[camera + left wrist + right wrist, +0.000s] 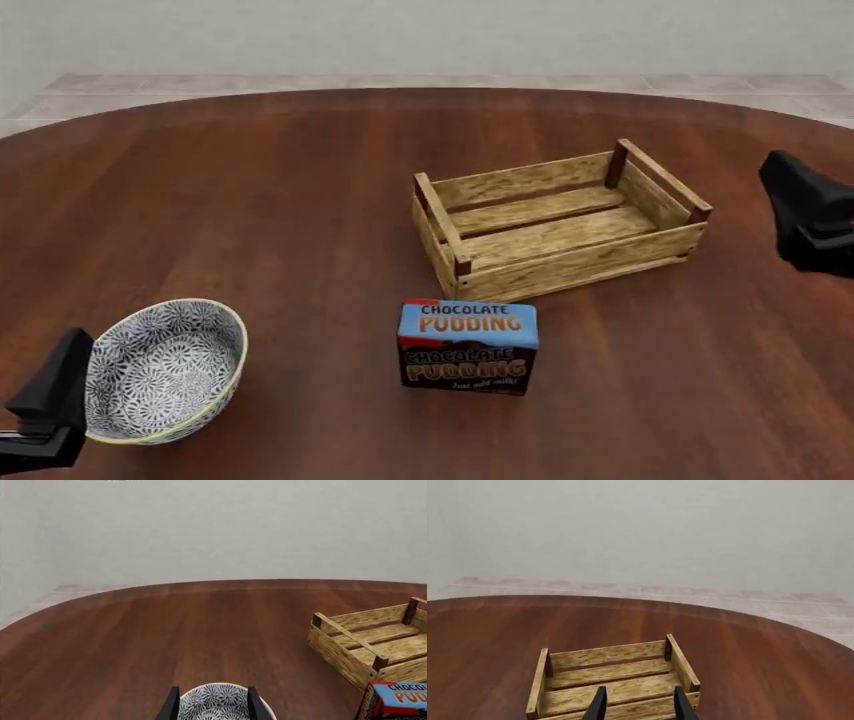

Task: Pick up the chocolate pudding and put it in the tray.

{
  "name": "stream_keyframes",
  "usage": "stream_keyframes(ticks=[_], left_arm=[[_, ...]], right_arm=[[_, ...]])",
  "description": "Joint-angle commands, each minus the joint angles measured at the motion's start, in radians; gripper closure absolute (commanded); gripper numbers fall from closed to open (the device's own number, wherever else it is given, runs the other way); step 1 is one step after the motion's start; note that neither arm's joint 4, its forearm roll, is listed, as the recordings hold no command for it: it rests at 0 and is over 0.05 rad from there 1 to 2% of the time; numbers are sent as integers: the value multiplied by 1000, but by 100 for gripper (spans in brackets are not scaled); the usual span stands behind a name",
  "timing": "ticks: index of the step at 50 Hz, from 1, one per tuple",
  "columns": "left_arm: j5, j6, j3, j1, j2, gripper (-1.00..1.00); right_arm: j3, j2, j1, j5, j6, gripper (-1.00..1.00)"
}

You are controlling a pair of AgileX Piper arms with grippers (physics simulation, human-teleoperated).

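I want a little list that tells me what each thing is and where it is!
chocolate pudding: box standing on the table, just in front of the tray, not held
tray: wooden crate in the middle of the table, nothing inside
bowl: patterned, standing upright, front left
table: round, dark wood
left pincer: open, bowl seen between its fingers
right pincer: open, pointing toward the tray
pudding in tray: not yet

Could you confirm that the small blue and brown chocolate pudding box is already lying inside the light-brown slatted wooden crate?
Not quite: the front view shows the small blue and brown chocolate pudding box standing on the wooden table, just outside the light-brown slatted wooden crate, which holds nothing.
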Motion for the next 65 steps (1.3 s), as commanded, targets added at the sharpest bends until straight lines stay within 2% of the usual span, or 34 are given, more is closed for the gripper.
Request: stream_keyframes(ticks=[1, 4, 5, 9, 11, 14, 16, 19, 20, 24, 32, 35, 37, 49, 65], left_arm=[[2, 4, -5, 2, -1, -100], [2, 4, -6, 4, -1, -100], [3, 4, -7, 4, -1, -100], [-8, 4, 3, 5, -2, -100], [-5, 4, 1, 6, -1, -100], [-1, 6, -5, 9, -1, -100], [-8, 7, 3, 10, -2, -100], [-7, 10, 2, 10, -2, -100], [-5, 12, -1, 9, -1, -100], [-3, 17, -2, 9, -1, -100], [-2, 24, -2, 11, 0, -100], [-4, 26, -1, 11, 2, -100], [-5, 28, 2, 10, 1, -100], [-2, 22, -1, 16, 0, -100], [-9, 15, 3, 21, -2, -100]], right_arm=[[-206, 176, 70, 66, -48, -100], [-257, 209, 73, 79, -59, -100], [-269, 225, 81, 79, -102, -100], [-320, 284, 131, 93, -86, -100], [-361, 313, 155, 107, -134, -100], [-472, 395, 216, 183, -79, -100], [-506, 427, 244, 207, -87, -100], [-570, 489, 279, 255, -60, -100], [-592, 513, 293, 271, -79, -100], [-637, 552, 326, 298, -68, -100], [-734, 645, 375, 362, -147, -100], [-771, 667, 379, 379, -156, -100], [-788, 683, 400, 392, -190, -100], [-891, 773, 434, 460, -207, -100], [-1014, 884, 509, 570, -275, -100]])
